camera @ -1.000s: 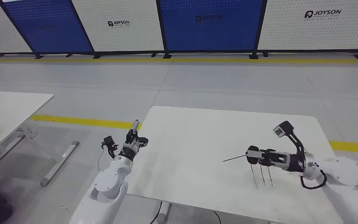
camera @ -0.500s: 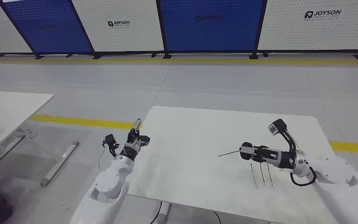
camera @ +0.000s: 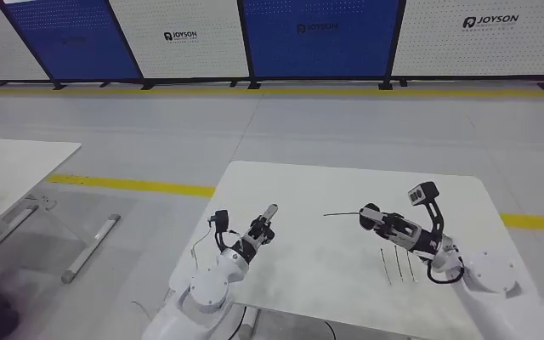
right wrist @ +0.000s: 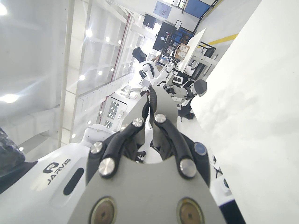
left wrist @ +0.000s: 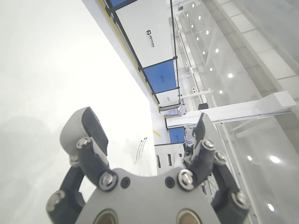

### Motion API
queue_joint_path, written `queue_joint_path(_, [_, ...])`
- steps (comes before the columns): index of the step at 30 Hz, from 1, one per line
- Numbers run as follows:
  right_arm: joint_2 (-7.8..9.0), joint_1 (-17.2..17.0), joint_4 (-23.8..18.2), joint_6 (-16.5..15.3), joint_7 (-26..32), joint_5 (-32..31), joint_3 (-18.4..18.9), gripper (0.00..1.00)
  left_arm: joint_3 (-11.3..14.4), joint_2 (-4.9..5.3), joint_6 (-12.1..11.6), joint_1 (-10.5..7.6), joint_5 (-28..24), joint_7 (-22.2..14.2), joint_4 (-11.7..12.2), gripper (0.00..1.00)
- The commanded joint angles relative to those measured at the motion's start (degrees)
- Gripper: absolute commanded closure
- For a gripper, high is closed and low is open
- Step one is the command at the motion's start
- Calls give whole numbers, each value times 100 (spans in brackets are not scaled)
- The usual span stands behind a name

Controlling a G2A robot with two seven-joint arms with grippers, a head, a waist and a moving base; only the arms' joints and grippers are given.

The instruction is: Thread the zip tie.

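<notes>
The right end effector [camera: 367, 213] pinches one end of the zip tie [camera: 340, 213], which juts ahead of it toward the spread left end effector [camera: 269, 210]. Light, thin and springy, it probably wants gripping near its free tip.

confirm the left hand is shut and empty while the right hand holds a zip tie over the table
Not quite: the left hand is open, not shut; the left wrist view shows it spread wide. It is empty, and the right hand holds a zip tie over the table.
</notes>
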Motion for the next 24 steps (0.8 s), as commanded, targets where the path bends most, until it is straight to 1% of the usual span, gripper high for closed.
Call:
queue_joint_path(1, [0,-1,-2,0,-2,2,1,100,-6,1,-7,4,0,1,-6,0])
queue_joint_path(6, [0,-1,-2,0,-2,2,1,100,-2,0,-19,1,-19,-10,-12,0])
queue_joint_path(7, [-9,-30,-34,30,-77,-25,-11,100,8,-3,-87,-3,-153,-136,-23,0])
queue_joint_path(8, [-24,-39,-54,84,-149,-130,-50,100,-13,0,-220,-2,-356,-369,-30,0])
queue_joint_path(9, [-55,-24,-60,135,-258,-234,-118,100,-77,16,-512,5,-545,-753,4,0])
queue_joint_path(10, [-91,-15,-45,148,-303,-212,-202,100,-117,30,-721,21,-682,-1064,71,0])
queue_joint_path(12, [-181,78,112,109,-373,-266,-410,100,-141,59,-985,-3,-855,-1721,225,0])
queue_joint_path(13, [-253,151,243,19,-476,-360,-568,100,-135,68,-1099,-36,-894,-1948,328,0])
queue_joint_path(14, [-311,214,332,0,-552,-400,-674,100,-90,67,-1174,-57,-932,-2056,381,0])
queue_joint_path(15, [-372,271,399,0,-660,-420,-750,100,-26,65,-1218,-88,-994,-2213,441,0])
queue_joint_path(16, [-455,302,467,0,-756,-362,-823,100,40,65,-1256,-147,-1132,-2459,530,0])
queue_joint_path(17, [-511,327,547,0,-764,-337,-866,100,57,65,-1245,-198,-1239,-2578,621,0])
queue_joint_path(18, [-511,327,547,0,-764,-337,-866,100,61,65,-1231,-216,-1263,-2602,650,0])
queue_joint_path(24, [-511,327,547,0,-764,-337,-866,100,61,65,-1231,-216,-1263,-2602,650,0])
